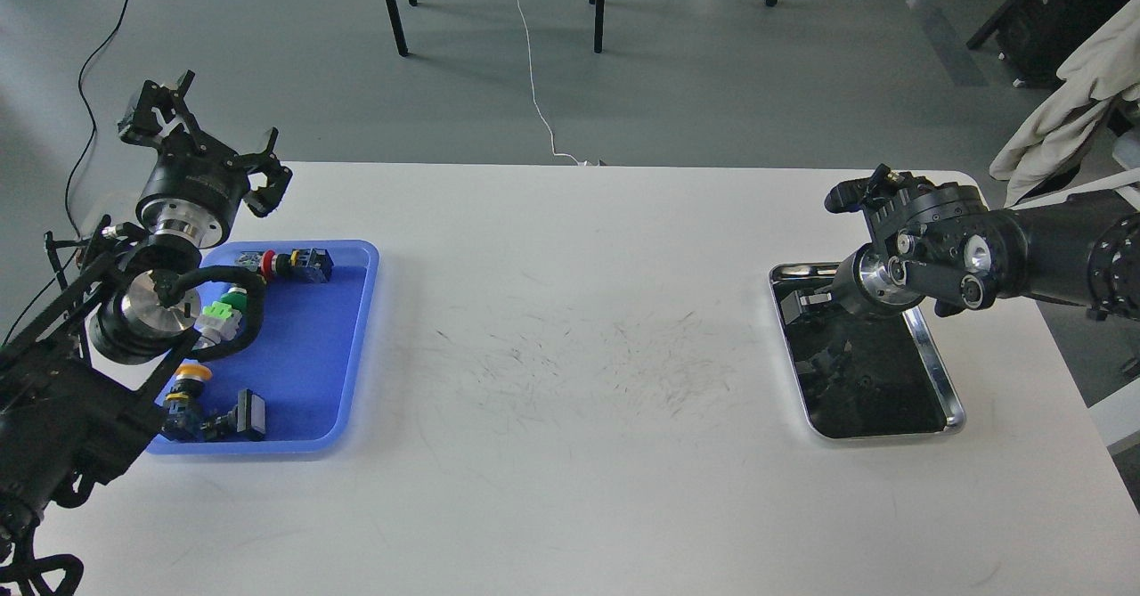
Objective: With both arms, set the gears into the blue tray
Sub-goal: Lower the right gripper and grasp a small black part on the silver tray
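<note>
The blue tray (312,346) lies at the table's left and holds several coloured push-button switches (285,265). My left gripper (212,137) is raised above the tray's far left corner, its claws spread open and holding nothing. My right gripper (809,300) reaches down over the far left corner of the steel tray (955,400). It is dark against the tray's black, reflective floor, so its fingers cannot be told apart. I cannot make out any gears: that floor shows only dim dark shapes and reflections.
The white table (579,355) is scuffed with fine dark marks in the middle. Chair legs (392,8) and a white cable (534,88) are on the floor beyond the far edge. A pale cloth (1069,115) hangs at the far right.
</note>
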Controlling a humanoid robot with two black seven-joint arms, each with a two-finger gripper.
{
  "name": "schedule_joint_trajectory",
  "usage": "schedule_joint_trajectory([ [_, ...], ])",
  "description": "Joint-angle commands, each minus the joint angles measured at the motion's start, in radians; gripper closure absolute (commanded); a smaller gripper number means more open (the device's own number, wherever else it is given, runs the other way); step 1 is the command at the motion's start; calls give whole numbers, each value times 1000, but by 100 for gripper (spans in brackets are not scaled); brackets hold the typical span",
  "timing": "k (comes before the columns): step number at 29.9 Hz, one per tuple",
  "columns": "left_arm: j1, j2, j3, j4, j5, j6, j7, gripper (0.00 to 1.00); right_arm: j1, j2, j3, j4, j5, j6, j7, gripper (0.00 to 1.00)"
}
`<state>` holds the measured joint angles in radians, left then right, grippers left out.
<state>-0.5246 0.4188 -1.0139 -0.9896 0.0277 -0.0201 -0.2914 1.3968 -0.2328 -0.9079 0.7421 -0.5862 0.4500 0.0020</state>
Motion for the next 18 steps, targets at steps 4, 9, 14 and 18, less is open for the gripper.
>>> schedule_joint_trajectory([
  [4,-2,2,0,0,0,0,0,2,-4,0,26,-6,0,4,0,21],
  [9,-2,0,0,0,0,0,0,2,-6,-17,26,-4,0,9,0,21],
  [14,-2,0,0,0,0,0,0,2,-6,-34,27,-1,0,10,0,23],
  [18,-3,0,0,0,0,0,0,2,-7,-36,26,-1,0,10,0,28],
])
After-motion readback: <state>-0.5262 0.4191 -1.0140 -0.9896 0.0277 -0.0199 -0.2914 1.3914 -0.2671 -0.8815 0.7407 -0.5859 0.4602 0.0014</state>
